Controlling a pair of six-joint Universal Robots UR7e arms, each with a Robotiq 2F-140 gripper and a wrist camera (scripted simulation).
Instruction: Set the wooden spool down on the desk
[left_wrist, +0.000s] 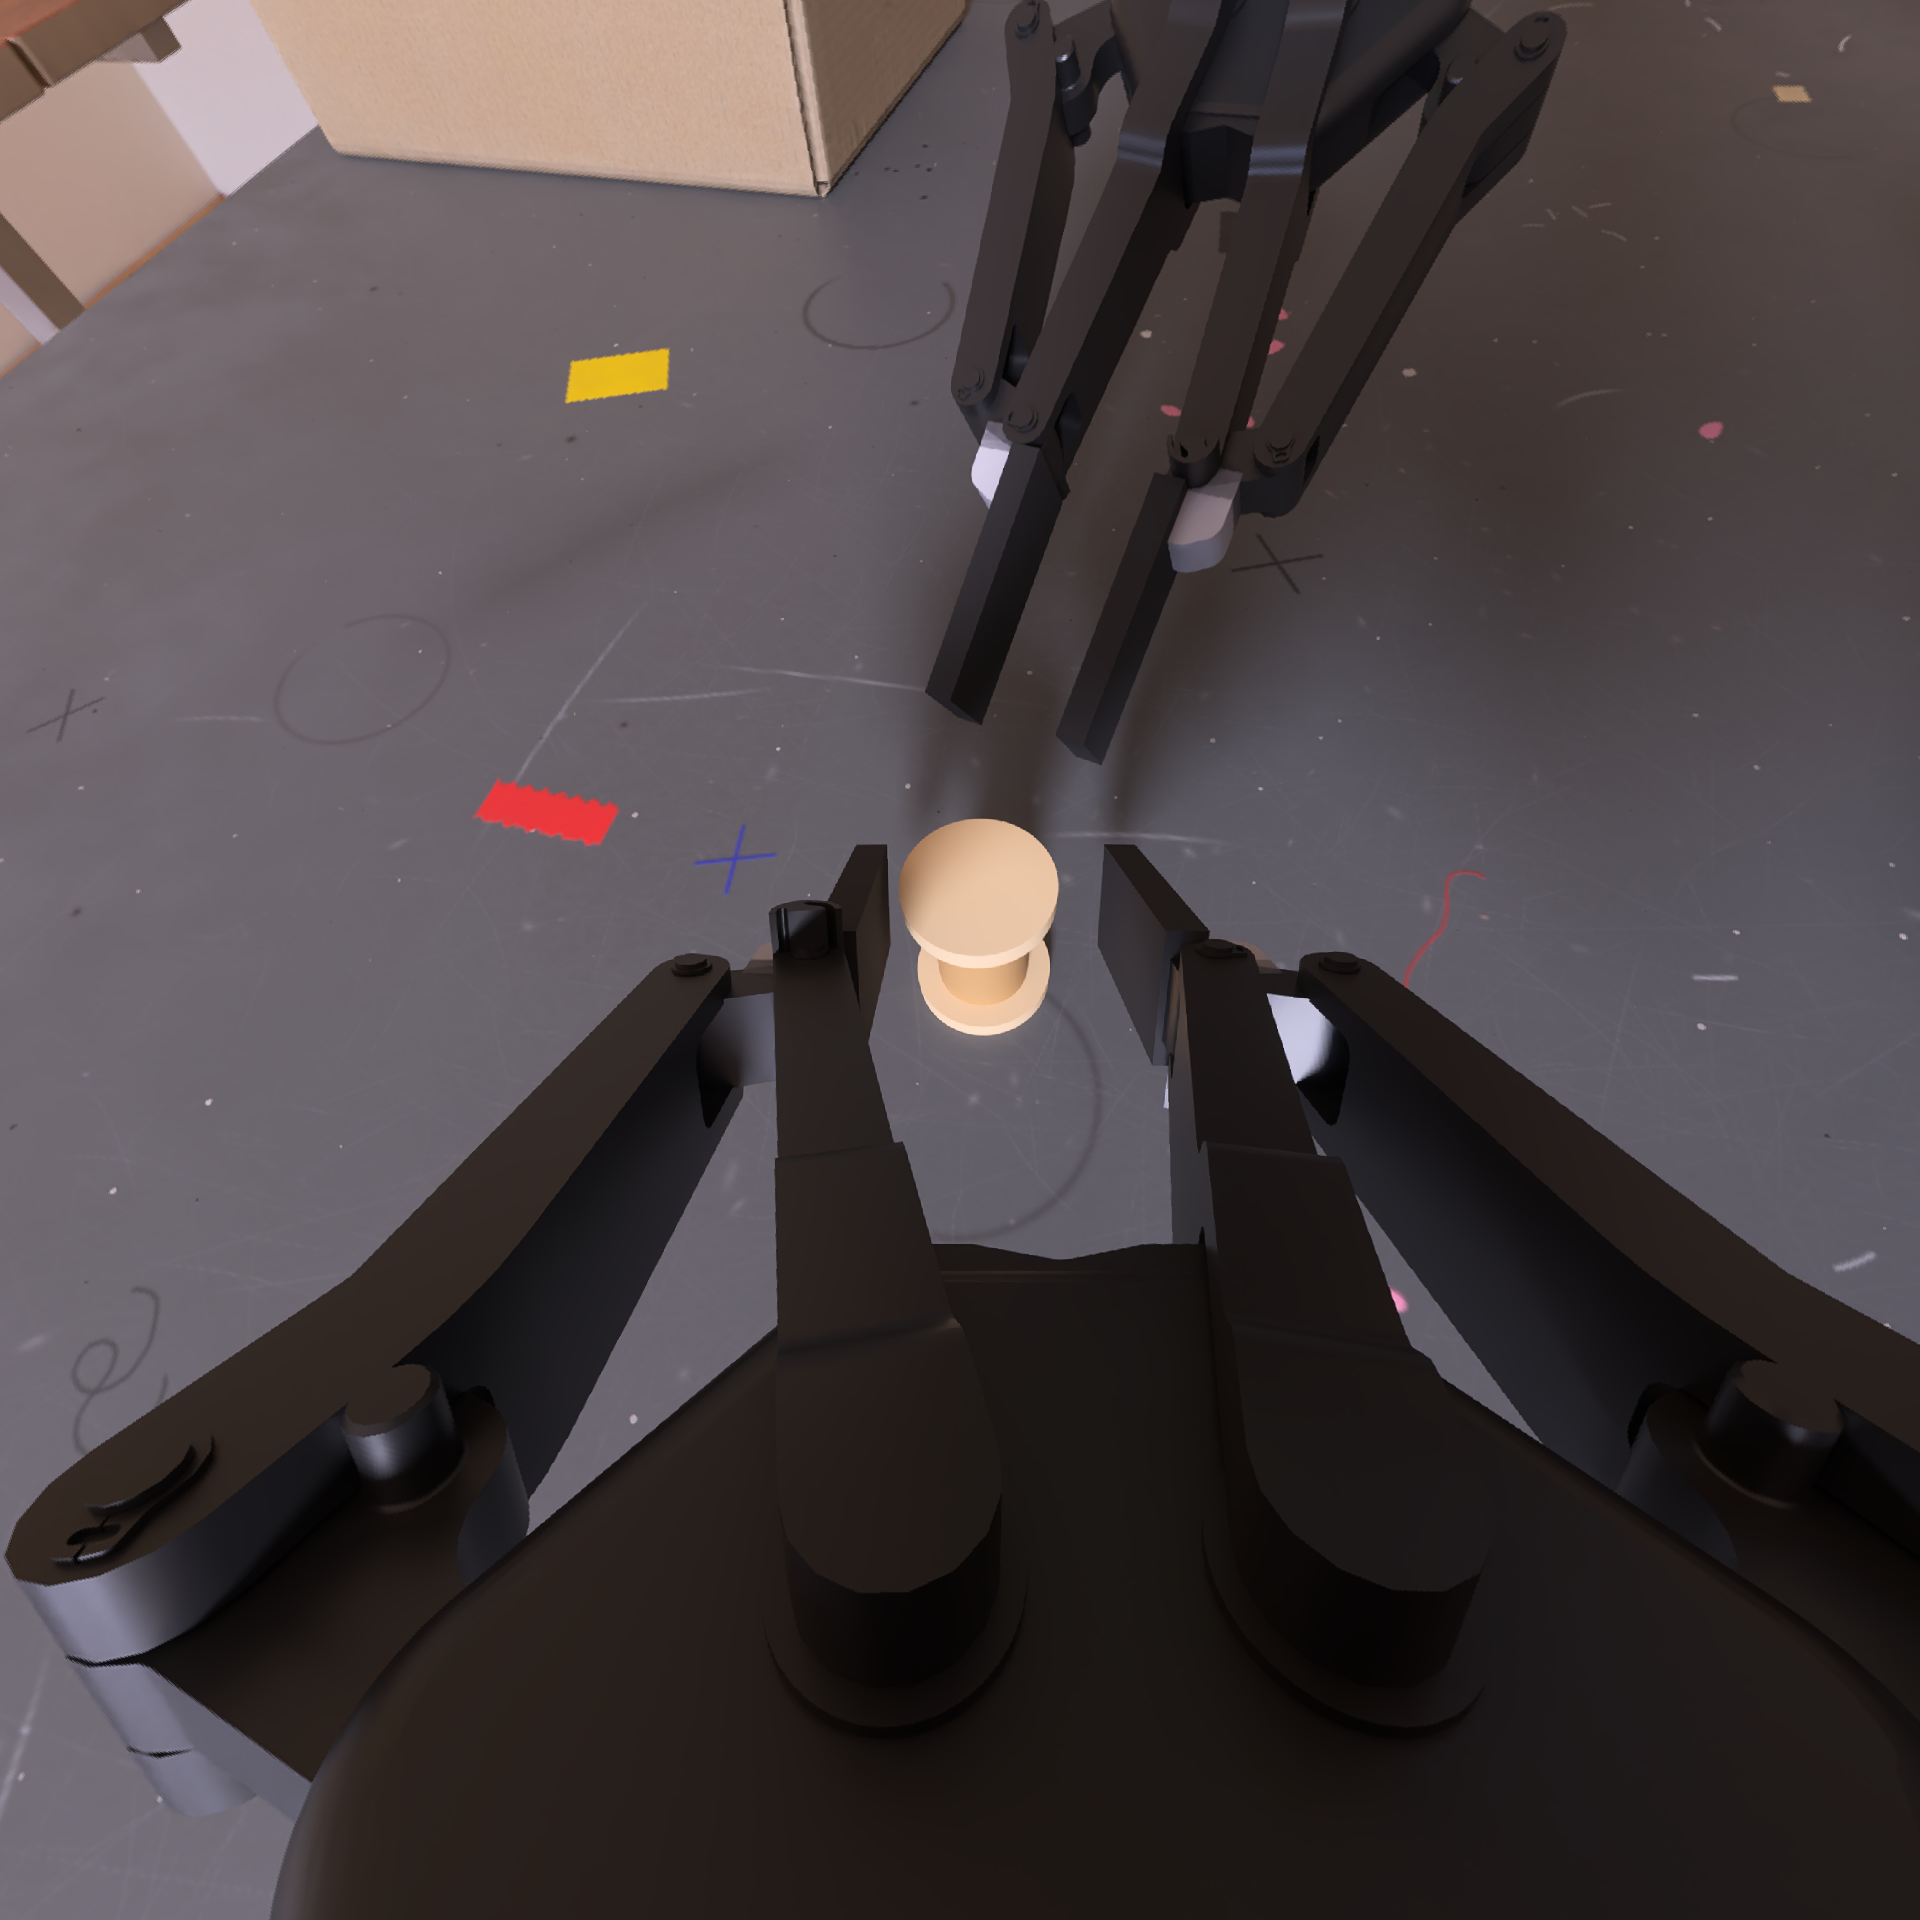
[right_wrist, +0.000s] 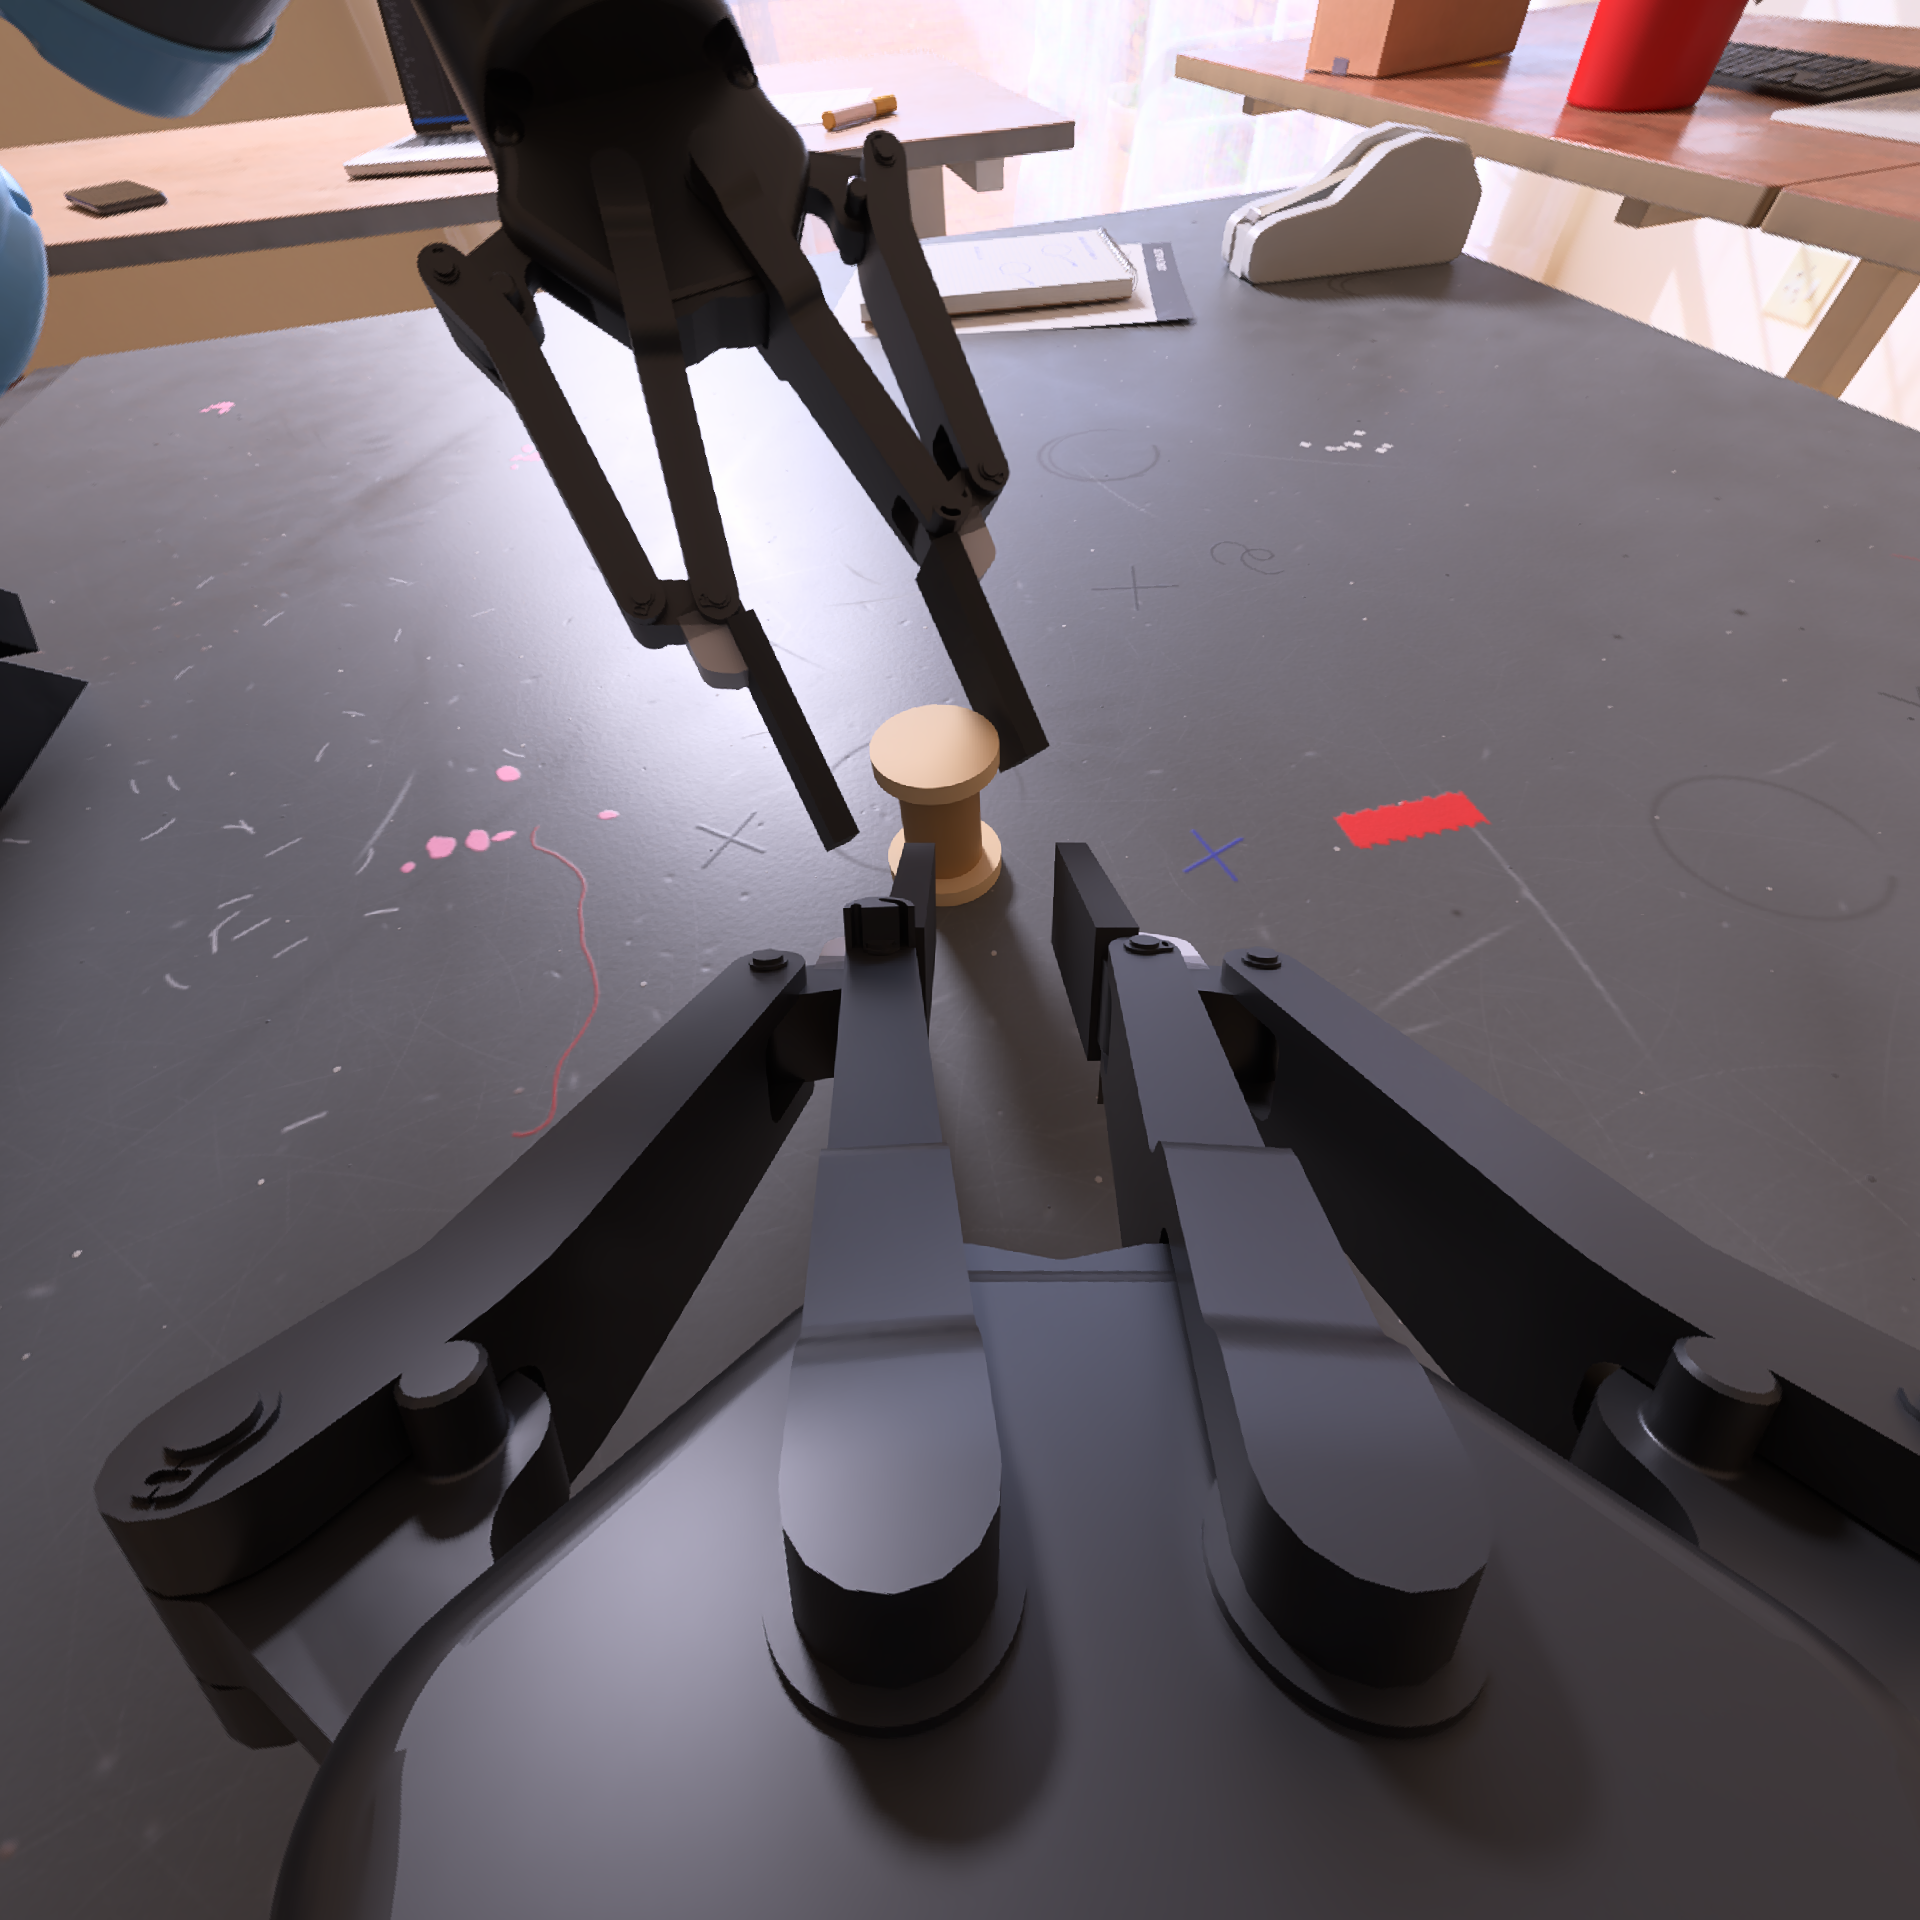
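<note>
The wooden spool (left_wrist: 979, 925) stands upright on the dark grey desk (left_wrist: 416, 520). My left gripper (left_wrist: 994, 868) is open, with one finger on each side of the spool's top flange and a small gap on both sides. In the right wrist view the spool (right_wrist: 935, 800) stands just beyond my right gripper (right_wrist: 992, 873), which is open and empty, low over the desk. The left gripper (right_wrist: 932, 790) reaches down from above and straddles the spool. The right gripper (left_wrist: 1018, 717) also shows in the left wrist view, just behind the spool.
A cardboard box (left_wrist: 582, 83) stands at the far edge. Red tape (left_wrist: 548, 811) and yellow tape (left_wrist: 617, 374) mark the desk. A notebook (right_wrist: 1039, 265) and a white housing (right_wrist: 1361, 208) sit at the far side in the right wrist view. Other desks stand behind.
</note>
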